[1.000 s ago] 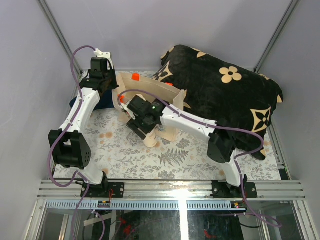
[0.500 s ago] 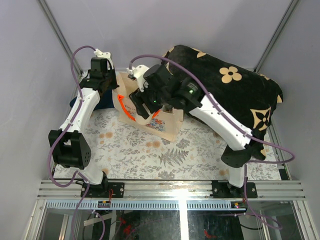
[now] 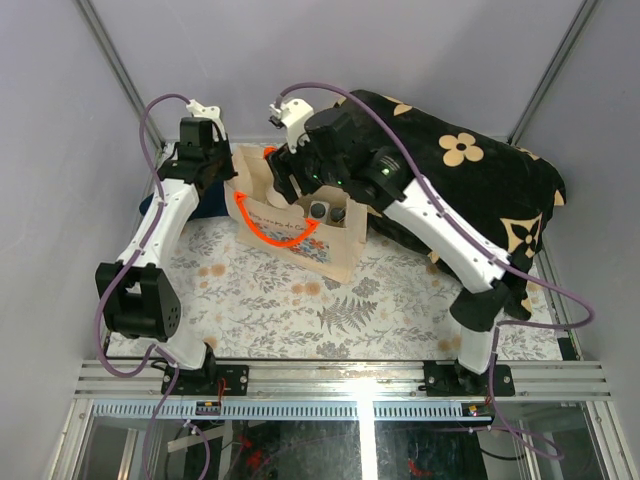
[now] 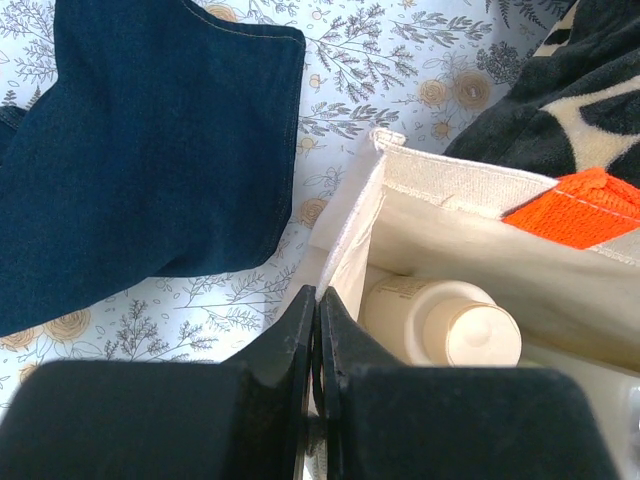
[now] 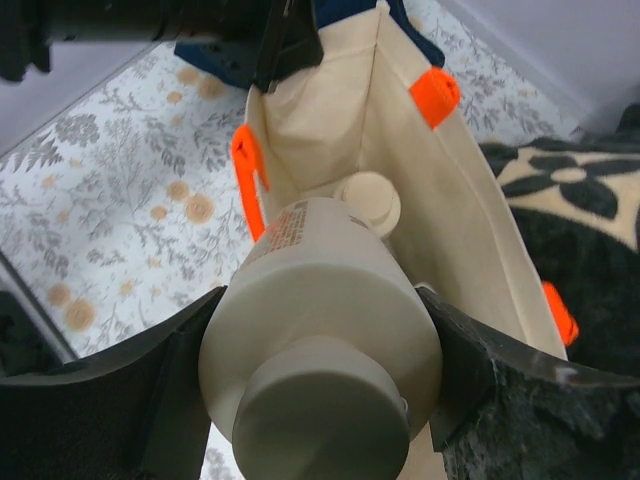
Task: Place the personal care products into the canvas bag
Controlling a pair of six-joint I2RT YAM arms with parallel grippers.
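The canvas bag (image 3: 322, 252) stands open at the back of the table, one orange handle (image 3: 281, 236) hanging over its front. My left gripper (image 4: 317, 302) is shut on the bag's left rim (image 4: 352, 222), seen from above at the bag's corner (image 3: 224, 184). My right gripper (image 5: 320, 335) is shut on a cream bottle (image 5: 318, 330) with a tan round cap, held over the bag's mouth (image 3: 292, 184). Inside the bag stand another cream bottle (image 4: 445, 320), also in the right wrist view (image 5: 368, 200), and dark-capped bottles (image 3: 320, 210).
A large black flower-patterned cushion (image 3: 460, 190) lies behind and right of the bag. Folded blue denim (image 4: 130, 150) lies left of the bag under my left arm. The table wears a floral cloth (image 3: 300, 310).
My right arm rose from the table in front of the bag with the cream bottle and swung back over the bag's opening. The left gripper kept its hold on the rim.
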